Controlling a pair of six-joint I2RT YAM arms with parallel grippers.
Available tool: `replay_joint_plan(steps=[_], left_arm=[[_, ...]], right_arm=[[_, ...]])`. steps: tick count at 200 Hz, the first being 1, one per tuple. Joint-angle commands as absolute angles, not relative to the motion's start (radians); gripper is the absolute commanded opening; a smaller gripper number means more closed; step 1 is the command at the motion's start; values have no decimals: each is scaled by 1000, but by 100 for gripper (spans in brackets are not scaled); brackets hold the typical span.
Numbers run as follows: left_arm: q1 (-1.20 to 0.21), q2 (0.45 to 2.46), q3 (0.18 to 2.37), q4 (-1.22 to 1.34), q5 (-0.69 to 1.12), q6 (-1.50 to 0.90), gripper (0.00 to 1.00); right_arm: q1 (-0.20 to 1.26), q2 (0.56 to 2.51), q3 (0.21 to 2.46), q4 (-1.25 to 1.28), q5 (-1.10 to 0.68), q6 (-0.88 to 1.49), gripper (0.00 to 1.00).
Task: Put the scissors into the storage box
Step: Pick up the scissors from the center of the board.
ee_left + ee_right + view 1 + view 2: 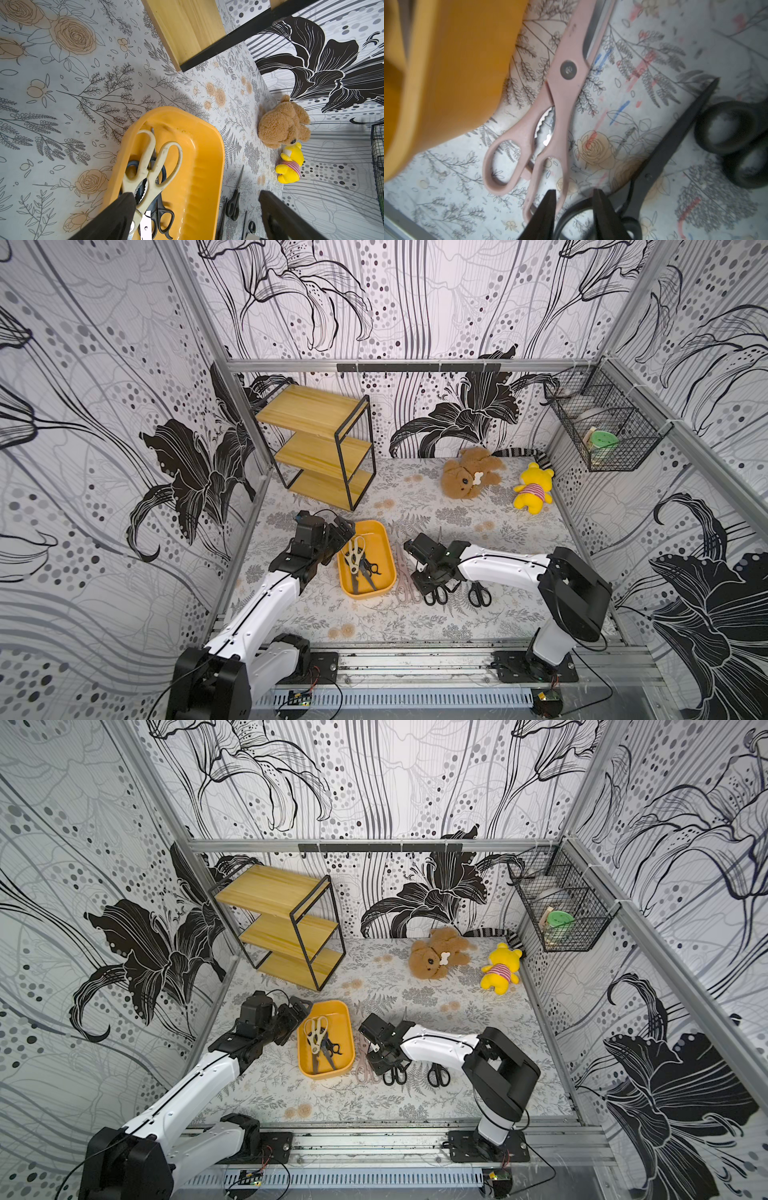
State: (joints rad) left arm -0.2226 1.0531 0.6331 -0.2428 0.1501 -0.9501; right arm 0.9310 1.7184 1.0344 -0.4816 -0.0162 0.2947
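Black-and-white lily wallpaper [415,302] lines the walls, and the table [374,622] wears a cover printed with ferns and pale roses. The orange-yellow storage box [380,545] sits between the two arms. Inside it, cream kitchen shears [149,166] lie on top of a dark blue pair [164,174], with a small black pair [372,569] beside them. Fine print near the cream shears' pivot is too small to read.

The left gripper [195,194] hangs over the box's left edge, jaws spread wide and holding nothing.

Just right of the box, on the table, lie pale pink scissors [562,87] (a faint mark on the shank is blurred). Beyond them are a large black pair [660,158] and another black pair [726,128]. The right gripper [574,191] is down at the large black pair, its fingers either side of a handle loop; whether they pinch it I cannot tell.
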Motion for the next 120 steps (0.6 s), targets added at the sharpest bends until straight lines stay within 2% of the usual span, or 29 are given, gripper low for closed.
replay_joint_plan(steps=[1, 120], left_arm=[[-225, 1028, 615, -233, 123, -946, 98], [-225, 1011, 604, -242, 103, -945, 98]], right_arm=[[936, 1747, 1070, -506, -24, 259, 34], [963, 1846, 1111, -556, 46, 267, 27]])
